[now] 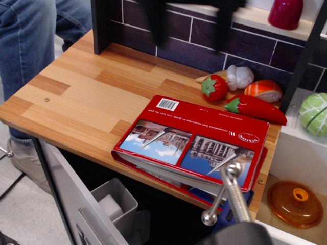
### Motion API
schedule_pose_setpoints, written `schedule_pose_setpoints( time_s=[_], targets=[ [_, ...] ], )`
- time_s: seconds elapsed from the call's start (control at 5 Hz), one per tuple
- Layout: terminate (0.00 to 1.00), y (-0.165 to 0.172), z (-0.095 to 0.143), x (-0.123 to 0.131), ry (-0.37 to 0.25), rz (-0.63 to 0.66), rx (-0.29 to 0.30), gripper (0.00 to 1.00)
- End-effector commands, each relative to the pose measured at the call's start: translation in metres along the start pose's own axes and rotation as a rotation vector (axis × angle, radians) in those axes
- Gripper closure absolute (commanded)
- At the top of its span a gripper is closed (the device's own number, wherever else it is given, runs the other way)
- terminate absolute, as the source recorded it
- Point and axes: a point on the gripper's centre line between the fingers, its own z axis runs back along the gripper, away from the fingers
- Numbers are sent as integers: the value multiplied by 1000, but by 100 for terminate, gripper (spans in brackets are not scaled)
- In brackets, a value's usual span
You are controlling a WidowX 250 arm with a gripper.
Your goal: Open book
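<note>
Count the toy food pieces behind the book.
4 behind the book: strawberry, garlic, sushi, red chili touching the book's far edge. More may hide behind them.

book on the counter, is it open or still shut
Shut: the book lies flat with its red cover down over the pages, whose edges show along the near side.

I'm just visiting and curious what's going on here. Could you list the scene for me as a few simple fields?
surface: wooden counter
main item: red book, closed, lying flat, its near edge over the counter's front
cover: two building photos, a barcode, a white logo
behind the book: toy strawberry, garlic, sushi piece, red chili
tool: blurred dark shape at the top, far from the book; open or shut cannot be told
lower right: orange lid
</note>
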Motion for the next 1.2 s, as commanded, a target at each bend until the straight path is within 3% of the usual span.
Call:
schedule_pose_setpoints(
  time_s=[0.0,0.2,0.4,0.6,0.8,1.0],
  targets=[
    [0,-60,-47,20,-122,7,116,0],
    [0,-73,-74,32,-150,38,138,0],
    [0,-78,-99,45,-193,43,200,0],
    [0,-71,-114,51,-205,12,301,0],
    [0,-53,-129,51,-157,38,369,0],
    [0,-45,-134,45,-159,29,392,0]
  ],
)
